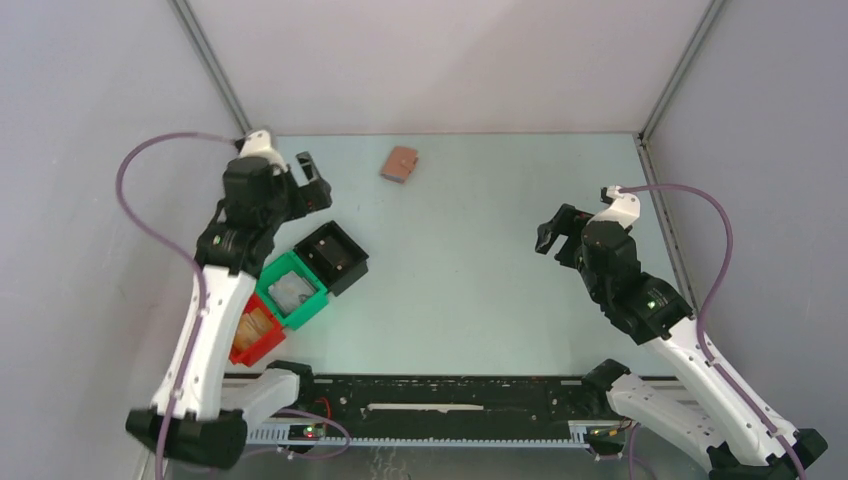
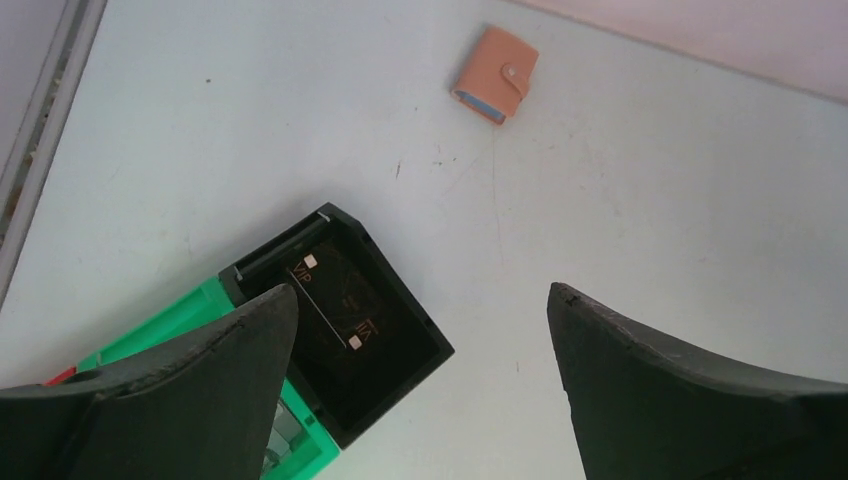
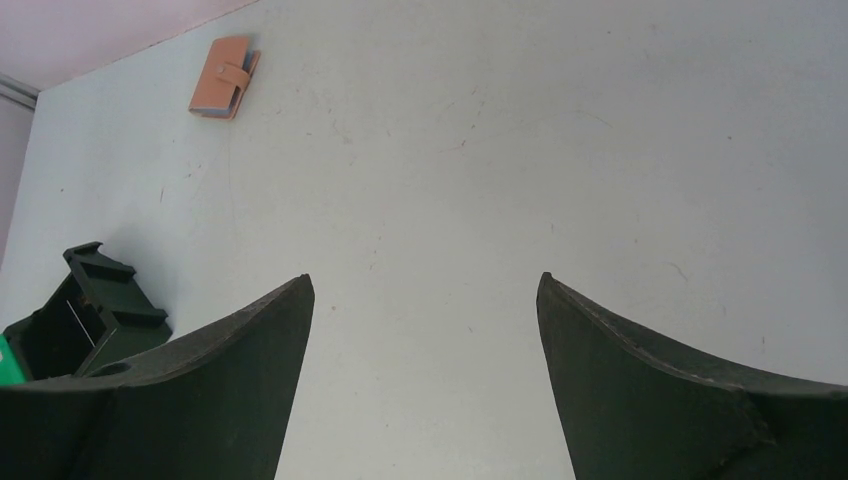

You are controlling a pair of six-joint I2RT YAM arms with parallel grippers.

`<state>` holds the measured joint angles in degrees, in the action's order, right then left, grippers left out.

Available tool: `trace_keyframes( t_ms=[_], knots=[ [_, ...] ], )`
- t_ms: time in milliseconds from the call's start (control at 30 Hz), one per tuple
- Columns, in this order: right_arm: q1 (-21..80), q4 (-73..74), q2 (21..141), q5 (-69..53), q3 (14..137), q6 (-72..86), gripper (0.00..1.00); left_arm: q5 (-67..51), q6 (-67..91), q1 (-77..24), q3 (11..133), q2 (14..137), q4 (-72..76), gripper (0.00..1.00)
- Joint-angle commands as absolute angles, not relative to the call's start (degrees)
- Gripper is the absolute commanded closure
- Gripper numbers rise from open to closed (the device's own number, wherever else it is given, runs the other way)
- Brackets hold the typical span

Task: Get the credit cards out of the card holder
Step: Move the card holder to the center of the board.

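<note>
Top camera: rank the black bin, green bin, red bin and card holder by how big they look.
1. black bin and green bin: look about alike, so no ranking between them.
2. red bin: looks smaller, though the left arm covers part of it.
3. card holder: clearly smallest.

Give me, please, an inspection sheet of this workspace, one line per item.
Surface: pale table, a few small marks.
Job's things: card holder closed, tab fastened, lying near the far edge, nothing touching it.
Clutter: black bin with a black card marked VIP; green bin and red bin alongside, contents unclear.
Grippers: left gripper and right gripper open, empty, above the table.
Cables: purple cable looping off each arm, clear of the bins.
Surroundings: pale walls, metal frame posts.
</note>
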<state>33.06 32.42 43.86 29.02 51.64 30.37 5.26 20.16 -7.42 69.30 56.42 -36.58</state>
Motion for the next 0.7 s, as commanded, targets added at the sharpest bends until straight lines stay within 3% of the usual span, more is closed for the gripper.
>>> trace_keyframes(
  t_ms=[0, 367, 667],
  knots=[
    [32.66, 32.18, 43.17, 29.19, 51.68, 30.34, 0.09, 11.23, 15.91, -12.06, 79.08, 67.36, -36.88, 0.0],
    [31.33, 34.36, 41.91, 28.73, 51.68, 29.49, 0.09, 12.43, 15.49, -16.38, 102.56, 101.27, -35.8, 0.0],
    [30.61, 35.4, 41.33, 25.82, 51.57, 34.03, 0.11, 11.39, 22.39, -17.22, 128.45, 126.84, -41.87, 0.07]
  ],
)
